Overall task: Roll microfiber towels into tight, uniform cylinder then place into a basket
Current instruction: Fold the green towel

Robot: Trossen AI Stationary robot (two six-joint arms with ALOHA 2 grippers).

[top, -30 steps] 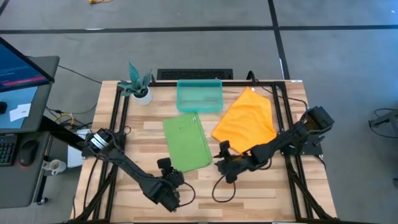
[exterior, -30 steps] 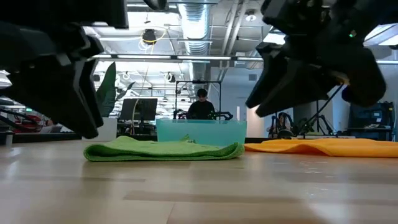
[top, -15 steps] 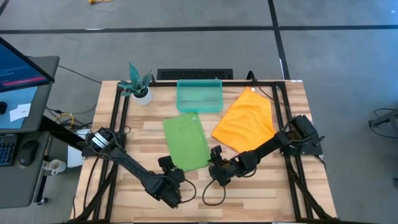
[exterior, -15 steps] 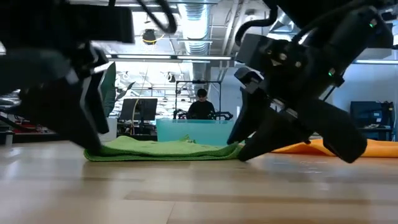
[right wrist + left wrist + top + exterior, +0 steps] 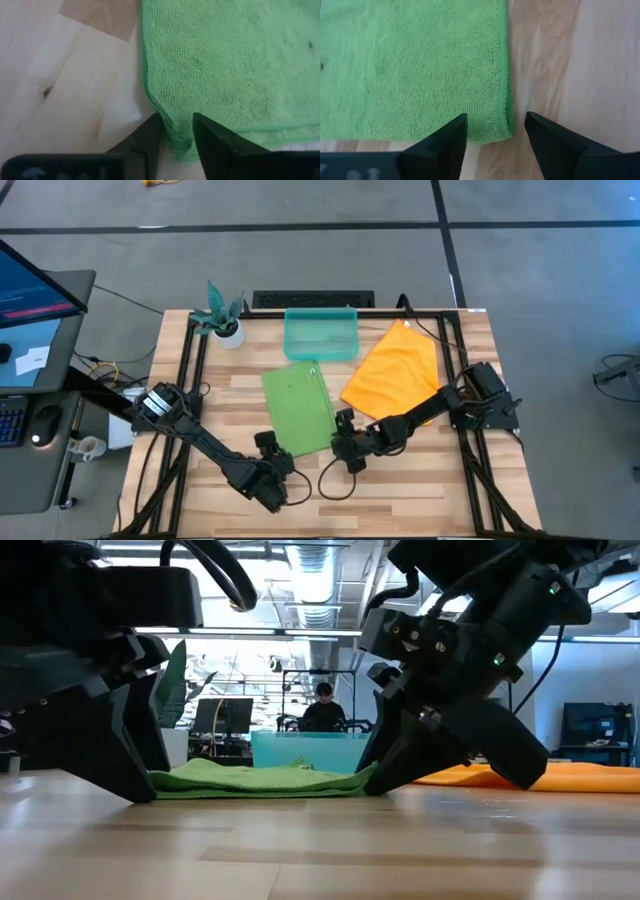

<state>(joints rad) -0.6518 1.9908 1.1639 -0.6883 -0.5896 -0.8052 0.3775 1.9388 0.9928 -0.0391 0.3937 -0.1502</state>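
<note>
My right gripper (image 5: 343,442) has slid in from the orange towel (image 5: 396,376) to the near right corner of the green towel (image 5: 301,409); the left gripper (image 5: 272,450) has eased up to the near left corner.

From above, I see the green towel lying flat mid-table, with the teal basket (image 5: 320,333) touching its far edge at 12 o'clock and the orange towel spread flat at about 2 o'clock. My left gripper (image 5: 496,131) stands with fingers apart, straddling its corner of the green towel (image 5: 415,65), not yet closed. On my right gripper (image 5: 176,131) the fingers sit closer, with the edge of the green towel (image 5: 230,60) between them; I cannot tell whether they pinch it.
</note>
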